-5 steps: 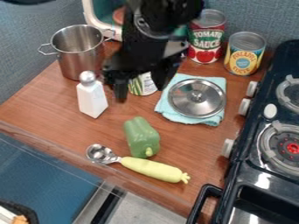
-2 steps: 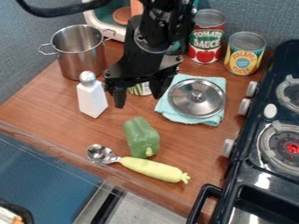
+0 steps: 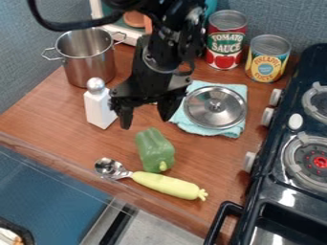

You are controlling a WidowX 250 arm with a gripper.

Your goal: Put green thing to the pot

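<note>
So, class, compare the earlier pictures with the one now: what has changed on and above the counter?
The open gripper has moved down the picture, closer to the green pepper, and is now just above its upper end. Nothing was taken hold of or let go. The pepper, pot, white shaker, lid and spoon stayed as they were.
</note>
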